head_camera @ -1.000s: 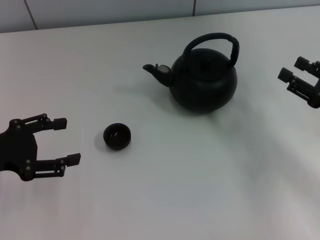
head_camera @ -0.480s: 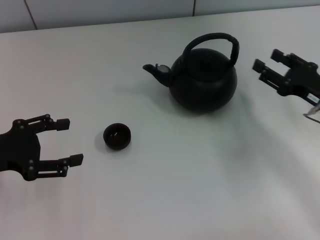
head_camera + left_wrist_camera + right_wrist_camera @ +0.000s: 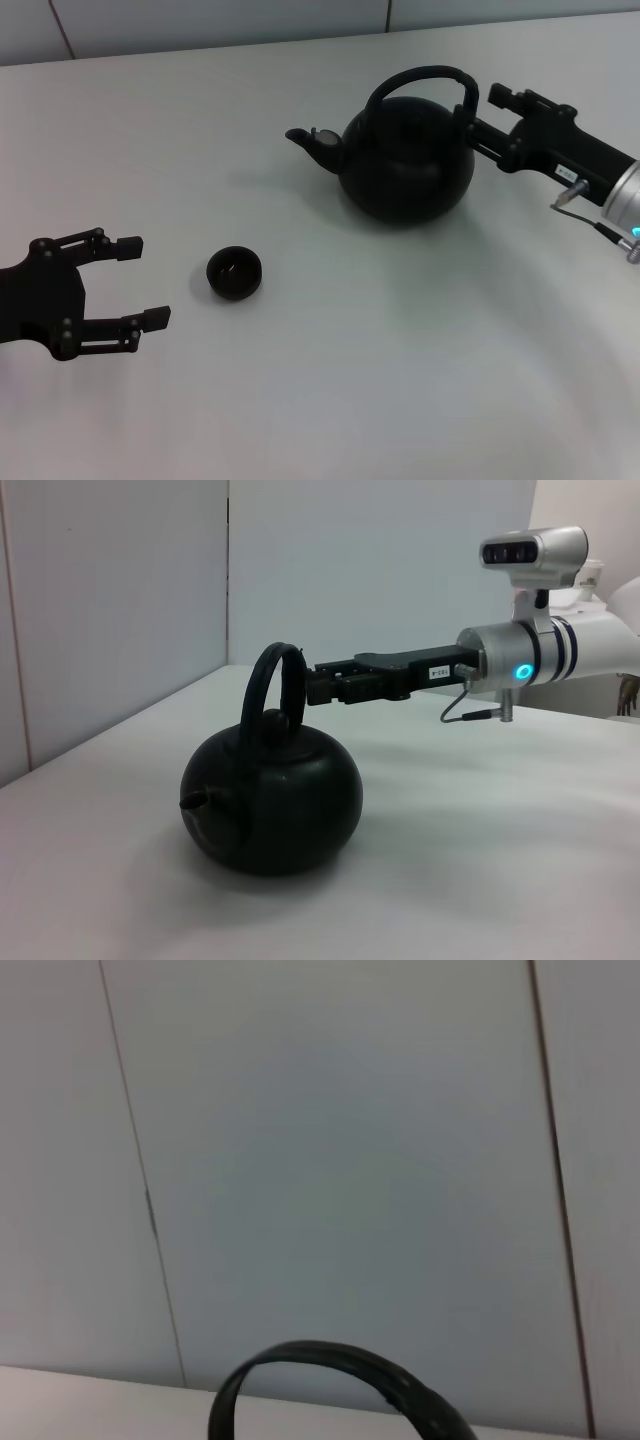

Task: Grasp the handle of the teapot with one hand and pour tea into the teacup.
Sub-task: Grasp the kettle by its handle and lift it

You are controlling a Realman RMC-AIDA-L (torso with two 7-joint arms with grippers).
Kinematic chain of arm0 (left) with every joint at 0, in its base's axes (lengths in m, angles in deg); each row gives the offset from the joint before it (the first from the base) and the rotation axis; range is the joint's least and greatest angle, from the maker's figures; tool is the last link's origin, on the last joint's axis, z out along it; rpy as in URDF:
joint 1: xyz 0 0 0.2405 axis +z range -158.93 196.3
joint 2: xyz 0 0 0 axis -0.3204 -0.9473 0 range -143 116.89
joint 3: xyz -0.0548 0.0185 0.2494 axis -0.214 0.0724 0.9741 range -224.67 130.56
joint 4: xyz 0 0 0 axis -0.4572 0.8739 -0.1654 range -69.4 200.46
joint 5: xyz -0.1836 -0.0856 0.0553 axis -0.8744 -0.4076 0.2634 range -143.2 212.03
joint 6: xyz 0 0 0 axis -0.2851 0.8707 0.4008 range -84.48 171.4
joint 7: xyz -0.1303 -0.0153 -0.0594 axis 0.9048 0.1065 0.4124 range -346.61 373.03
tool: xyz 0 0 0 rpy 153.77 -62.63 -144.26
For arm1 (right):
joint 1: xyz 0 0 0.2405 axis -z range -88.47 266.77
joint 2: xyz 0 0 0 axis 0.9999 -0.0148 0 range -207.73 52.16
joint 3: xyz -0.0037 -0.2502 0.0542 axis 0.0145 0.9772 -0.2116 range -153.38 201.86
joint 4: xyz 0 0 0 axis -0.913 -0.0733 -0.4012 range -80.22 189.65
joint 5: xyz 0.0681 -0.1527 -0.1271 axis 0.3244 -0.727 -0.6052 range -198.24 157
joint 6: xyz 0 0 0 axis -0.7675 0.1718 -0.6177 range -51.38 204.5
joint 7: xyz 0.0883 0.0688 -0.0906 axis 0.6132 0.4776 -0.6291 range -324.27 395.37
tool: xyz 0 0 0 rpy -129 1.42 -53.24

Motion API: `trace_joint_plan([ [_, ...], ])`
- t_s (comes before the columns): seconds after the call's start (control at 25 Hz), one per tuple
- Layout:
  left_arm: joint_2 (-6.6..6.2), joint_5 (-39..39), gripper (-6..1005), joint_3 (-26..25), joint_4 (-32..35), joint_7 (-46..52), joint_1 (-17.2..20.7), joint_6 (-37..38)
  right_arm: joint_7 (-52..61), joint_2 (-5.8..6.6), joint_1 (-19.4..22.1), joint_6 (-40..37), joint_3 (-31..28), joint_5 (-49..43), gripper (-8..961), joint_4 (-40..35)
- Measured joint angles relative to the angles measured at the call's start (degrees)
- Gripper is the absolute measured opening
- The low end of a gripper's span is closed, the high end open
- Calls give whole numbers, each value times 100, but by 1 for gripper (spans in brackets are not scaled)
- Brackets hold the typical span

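Since a second ago my right claw (image 3: 487, 112) has slid left to the handle (image 3: 420, 80), fingers spread; teapot (image 3: 405, 160) upright; left claw (image 3: 140, 282) spread, right of it the cup (image 3: 235, 272).

Soft, even light fills the scene, bright but without hard glare. The white tabletop (image 3: 330, 380) reads pale grey-green in the head view, with only faint, diffuse shadows: one spreads beneath the teapot (image 3: 405, 160), on its side facing away from the right gripper's (image 3: 487, 118) jaws. The matte black pot shows a weak sheen in the left wrist view. In the right wrist view the handle (image 3: 340, 1385) looks slightly soft against the wall.
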State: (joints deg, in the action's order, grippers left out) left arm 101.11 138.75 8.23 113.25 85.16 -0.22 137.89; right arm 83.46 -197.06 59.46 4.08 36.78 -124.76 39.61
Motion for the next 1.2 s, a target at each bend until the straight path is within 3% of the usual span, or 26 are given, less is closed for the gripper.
trace_joint_plan([
  [0.52, 0, 0, 868, 0, 0, -30, -6, -66, -72, -3, -276, 592, -50, 190, 643, 218],
  [1.2, 28, 0, 867, 0, -18, -5, -6, -125, -80, -5, -301, 623, -1, 305, 640, 202],
])
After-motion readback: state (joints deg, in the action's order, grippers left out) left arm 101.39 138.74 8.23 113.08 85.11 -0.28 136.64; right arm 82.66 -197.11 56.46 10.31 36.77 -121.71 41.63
